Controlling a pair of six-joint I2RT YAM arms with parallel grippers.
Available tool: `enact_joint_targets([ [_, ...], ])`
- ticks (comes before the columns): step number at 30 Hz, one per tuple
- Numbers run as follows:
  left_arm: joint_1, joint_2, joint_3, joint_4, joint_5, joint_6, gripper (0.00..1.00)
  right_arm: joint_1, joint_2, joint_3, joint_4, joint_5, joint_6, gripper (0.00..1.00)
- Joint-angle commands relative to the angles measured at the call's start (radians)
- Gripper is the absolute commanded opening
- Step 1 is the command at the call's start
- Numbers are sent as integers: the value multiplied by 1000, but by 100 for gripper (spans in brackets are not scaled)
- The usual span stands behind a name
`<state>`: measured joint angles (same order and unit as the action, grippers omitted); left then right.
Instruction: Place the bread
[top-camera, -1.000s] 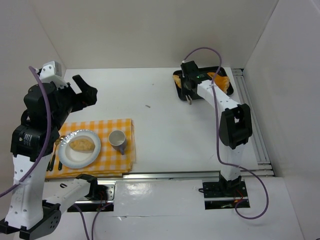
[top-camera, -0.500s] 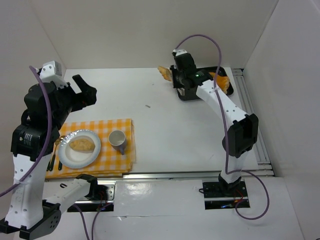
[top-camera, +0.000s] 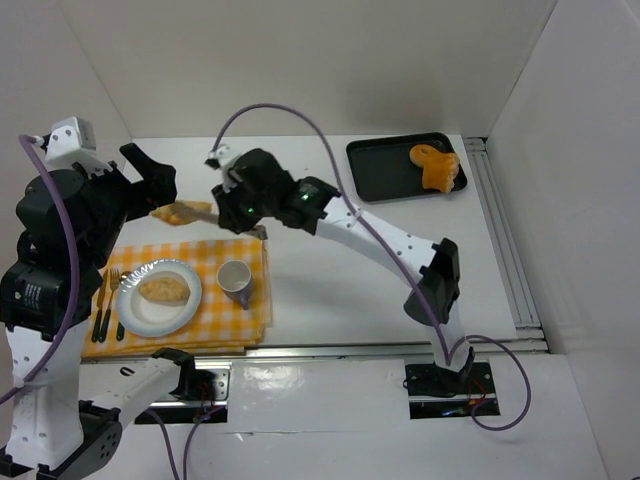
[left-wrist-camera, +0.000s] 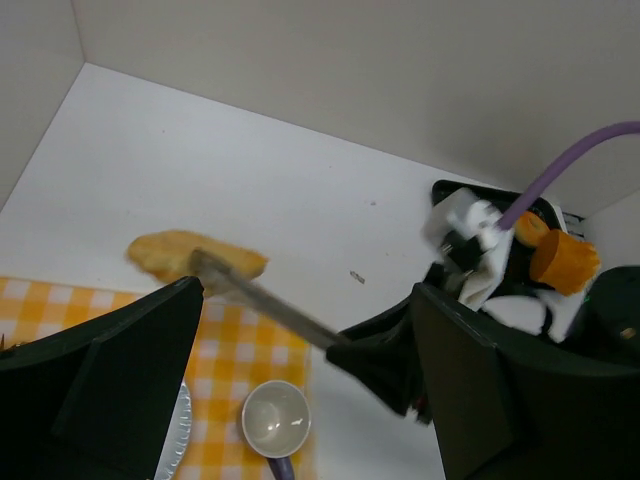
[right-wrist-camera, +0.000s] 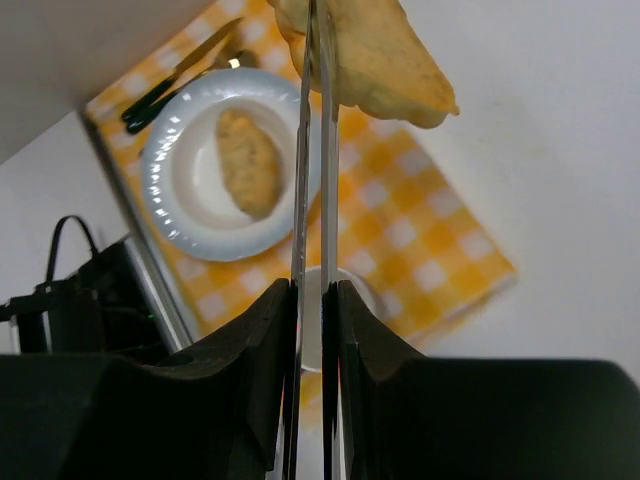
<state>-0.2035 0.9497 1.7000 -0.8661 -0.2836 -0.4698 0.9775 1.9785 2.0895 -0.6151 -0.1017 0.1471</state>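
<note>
The right gripper (top-camera: 200, 211) pinched a flat golden-brown piece of bread (top-camera: 172, 212) with metal tongs, aloft at upper left above the orange checked cloth (top-camera: 215, 305). Light, soft and probably crumbly, it suited that gentle hold. The left gripper (top-camera: 155, 185) stood spread.

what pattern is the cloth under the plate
Yellow-orange and white gingham checks. The cloth shows best in the top external view.

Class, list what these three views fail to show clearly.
- Right wrist view: held bread is cut off by the top edge.
- Right wrist view: cutlery is blurred, so the pieces cannot be counted.
- Left wrist view: plate is almost wholly behind the left finger.
</note>
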Motion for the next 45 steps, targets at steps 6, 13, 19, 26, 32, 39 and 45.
enact_joint_targets([
  [6,6,-18,49,15,-29,23,99,141,135,101,29,-115,-20,0],
  [13,6,-19,20,15,-29,23,99,204,194,76,9,-133,-20,2],
  [19,6,-19,20,15,-20,23,99,213,195,67,0,-133,-20,15],
  [26,6,-19,20,15,-20,23,99,234,142,58,0,-133,-30,38],
  [32,6,-19,10,15,-11,23,99,244,91,49,0,-107,-30,46],
  [39,6,-19,10,24,-11,23,99,233,22,-12,29,-24,-40,47],
  [45,6,-19,10,24,-11,23,99,213,-50,-86,57,29,-20,47],
])
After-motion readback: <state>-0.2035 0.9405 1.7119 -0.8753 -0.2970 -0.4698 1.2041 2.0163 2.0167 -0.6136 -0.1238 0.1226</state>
